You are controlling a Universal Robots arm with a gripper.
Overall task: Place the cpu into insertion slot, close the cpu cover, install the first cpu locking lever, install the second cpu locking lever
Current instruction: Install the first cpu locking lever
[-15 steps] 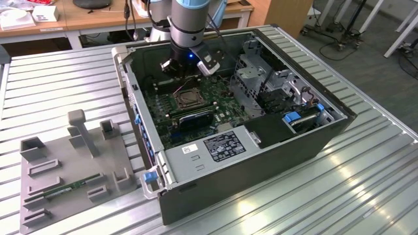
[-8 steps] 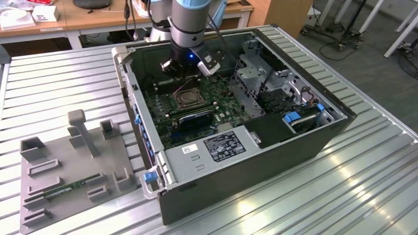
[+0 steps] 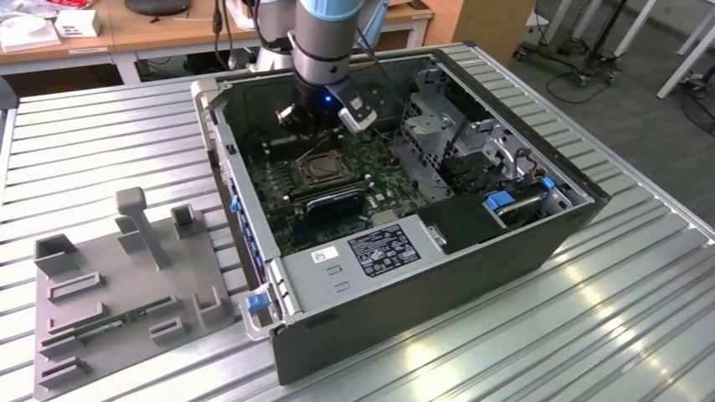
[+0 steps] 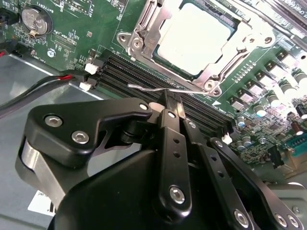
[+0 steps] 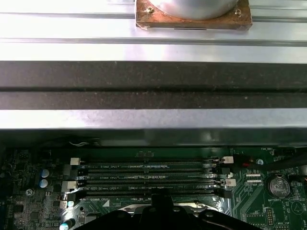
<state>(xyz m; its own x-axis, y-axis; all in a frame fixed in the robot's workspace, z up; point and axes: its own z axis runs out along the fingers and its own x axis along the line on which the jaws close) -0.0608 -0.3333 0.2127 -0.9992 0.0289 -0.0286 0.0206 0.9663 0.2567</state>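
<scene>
— Silver-tan, flat and square: spotted the cpu (image 4: 192, 38) yet?

— Yes. Seated in the insertion slot (image 3: 316, 169) on the green motherboard (image 4: 72, 43), inside the open computer case (image 3: 447, 276). Framed by the cpu cover (image 4: 142, 29), apparently lowered flat around it, going by the second wrist view.

— So, which step in hand?

— Probably the first locking lever. Hard to read otherwise, with the placing done and the cover down. Note the thin wire lever (image 4: 144, 87) beside the socket, near the memory slots (image 4: 129, 72), seemingly not tucked under any catch.

— And the gripper (image 4: 168, 97)?

— Poised low over the board, just beside the socket. Fingers drawn together with no real gap, tips touching one end of that lever. Pinching it, or only pressing on it? Only pressing, at most. Nothing held.

— Demands of the move, then?

— Likely a steady push down on the wire, plus a small sideways tuck under its hook. Little room for error: thin, probably springy, apt to slip off closed tips. Worth keeping clear of the memory slots close by, too.
</scene>
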